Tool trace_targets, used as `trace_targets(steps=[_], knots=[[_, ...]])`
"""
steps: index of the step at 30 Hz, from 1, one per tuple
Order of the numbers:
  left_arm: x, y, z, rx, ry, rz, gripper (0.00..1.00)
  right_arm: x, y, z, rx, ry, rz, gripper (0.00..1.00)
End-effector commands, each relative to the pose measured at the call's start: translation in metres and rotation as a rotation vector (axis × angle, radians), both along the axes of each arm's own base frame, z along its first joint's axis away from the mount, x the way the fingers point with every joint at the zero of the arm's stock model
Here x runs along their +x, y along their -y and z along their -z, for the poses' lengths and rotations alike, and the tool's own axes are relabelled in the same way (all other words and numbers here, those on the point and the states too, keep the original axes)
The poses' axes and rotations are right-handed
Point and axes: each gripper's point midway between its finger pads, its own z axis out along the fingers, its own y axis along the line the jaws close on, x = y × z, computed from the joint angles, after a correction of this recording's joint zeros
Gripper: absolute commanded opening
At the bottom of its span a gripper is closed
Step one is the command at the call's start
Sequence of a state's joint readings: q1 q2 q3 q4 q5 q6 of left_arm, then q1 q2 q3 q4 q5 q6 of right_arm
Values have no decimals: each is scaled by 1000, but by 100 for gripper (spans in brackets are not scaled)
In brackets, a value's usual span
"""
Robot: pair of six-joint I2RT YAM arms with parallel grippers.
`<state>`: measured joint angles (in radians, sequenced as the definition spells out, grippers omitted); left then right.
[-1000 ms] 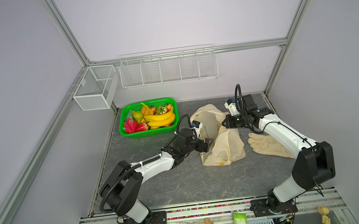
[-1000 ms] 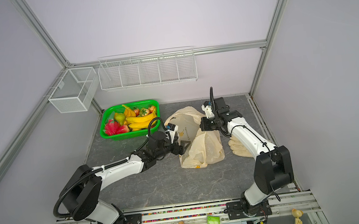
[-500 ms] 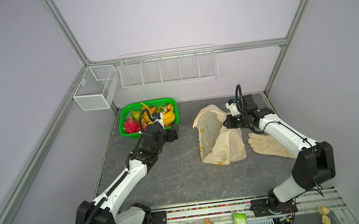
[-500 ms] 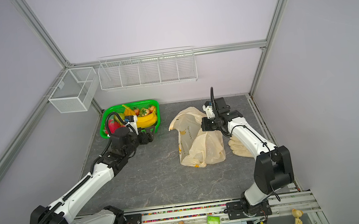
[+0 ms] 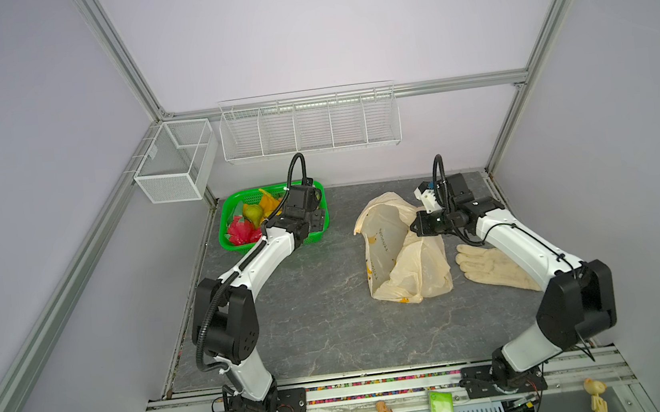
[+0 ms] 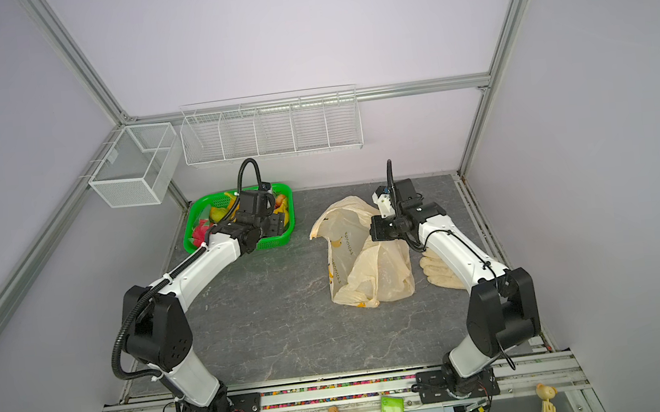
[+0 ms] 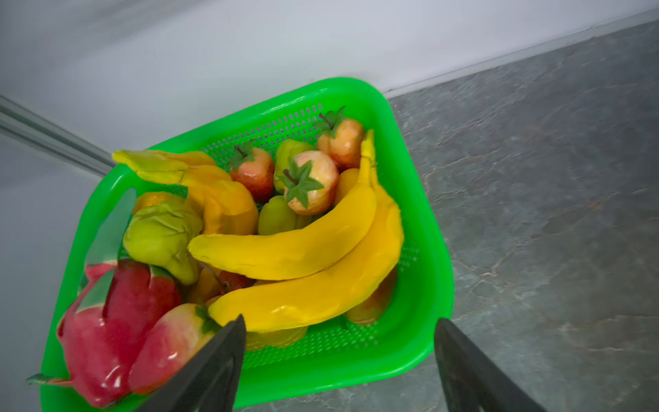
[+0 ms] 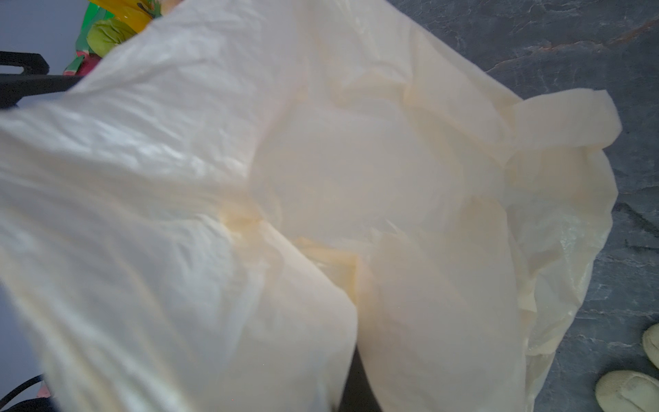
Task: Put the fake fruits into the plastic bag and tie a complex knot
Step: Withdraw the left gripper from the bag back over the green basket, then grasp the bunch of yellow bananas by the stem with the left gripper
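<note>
2 arms set: left fingers [image 7: 214,364] spread over the banana bunch [image 7: 303,249], descend-and-grab next; right fingers [image 8: 353,392] clamp the plastic bag [image 5: 391,250].

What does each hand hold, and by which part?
Right hand: the plastic bag, by its raised upper edge. Left hand: open, nothing held.

No legible text, dark lettering on the plastic bag [image 5: 402,251] too small to read

Glossy fake fruits [image 7: 292,249] heaped in green basket [image 7: 433,271], cream plastic bag [image 5: 410,265] crumpled, one edge raised
</note>
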<state>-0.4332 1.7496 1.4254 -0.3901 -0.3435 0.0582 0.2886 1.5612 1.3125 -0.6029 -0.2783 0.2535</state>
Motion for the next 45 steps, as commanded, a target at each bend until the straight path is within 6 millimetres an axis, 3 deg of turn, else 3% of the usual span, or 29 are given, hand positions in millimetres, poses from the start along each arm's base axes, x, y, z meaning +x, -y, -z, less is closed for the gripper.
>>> trace_targets(steps=[1, 6, 11, 15, 28, 36, 45], knots=[[9, -39, -17, 14, 20, -106, 81, -2, 1, -4, 2, 15, -16, 6], [27, -87, -19, -249, 41, -254, 78, -1, 0, -3, 5, 15, -19, 6], [53, -104, -20, -430, 100, -322, 76, 0, -1, -2, 9, 11, -22, 6], [73, -117, -17, -449, 131, -404, 73, -1, 0, -2, 7, 11, -22, 6], [130, -115, 7, -669, 137, -432, 62, -4, 0, -2, 7, 8, -27, 6], [151, -111, 17, -676, 123, -415, 42, -4, -1, 0, 7, 3, -31, 6], [160, -111, 19, -665, 115, -420, 24, -4, -1, 3, 9, -5, -34, 6]])
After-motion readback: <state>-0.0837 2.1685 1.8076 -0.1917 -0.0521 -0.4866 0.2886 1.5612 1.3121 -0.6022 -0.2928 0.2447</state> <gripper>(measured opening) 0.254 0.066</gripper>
